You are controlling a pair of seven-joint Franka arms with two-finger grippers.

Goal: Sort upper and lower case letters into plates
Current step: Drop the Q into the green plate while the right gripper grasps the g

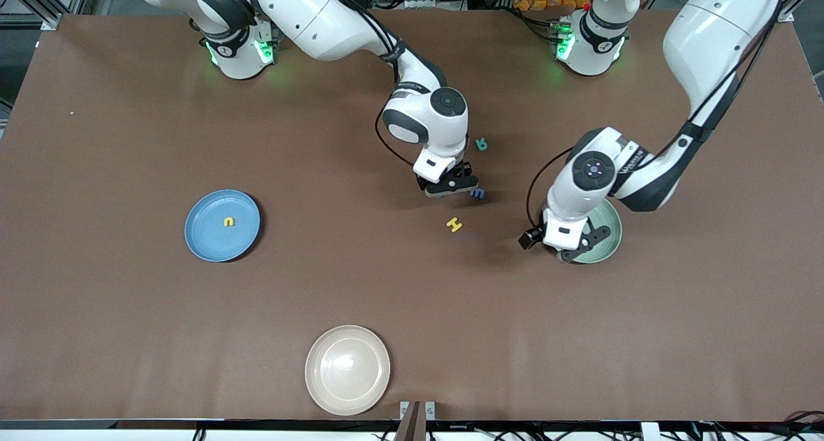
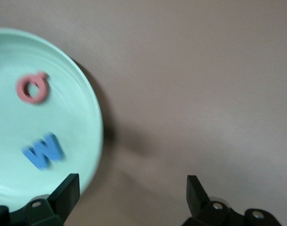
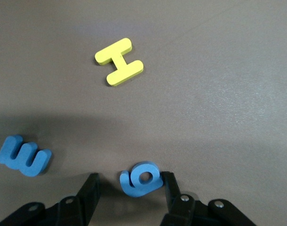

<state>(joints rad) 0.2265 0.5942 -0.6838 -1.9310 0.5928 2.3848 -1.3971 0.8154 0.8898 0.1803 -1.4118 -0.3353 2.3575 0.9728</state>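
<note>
Desk (image 1: 129, 312): brown mat, 3 plates on it.

Cream plate (image 1: 347, 370), nearest the front camera: empty, not a sort target by my read.

Blue plate (image 1: 222, 225), toward the right arm's end: 1 yellow lowercase letter (image 1: 228, 221) in it.

Mint plate (image 1: 605, 232), toward the left arm's end: partly under the left arm; the left wrist view shows a red Q (image 2: 33, 87) and a blue W (image 2: 43, 151) lying flat inside.

Loose letters mid-desk: yellow H (image 1: 454, 224), blue m (image 1: 477, 193), teal letter (image 1: 481, 144), blue a-shaped letter (image 3: 140, 179).

Handling, judged: foam, very light, soft, flat. Pinch across the outer edges, low to the desk; they look easy to nudge or flip.

Right hand (image 3: 129, 188): down at the desk, fingers open, straddling the blue a-shaped letter, 1 finger touching it, not clamped.

Left hand (image 2: 131, 193): open, empty, over the mint plate's rim and the bare desk beside it.
</note>
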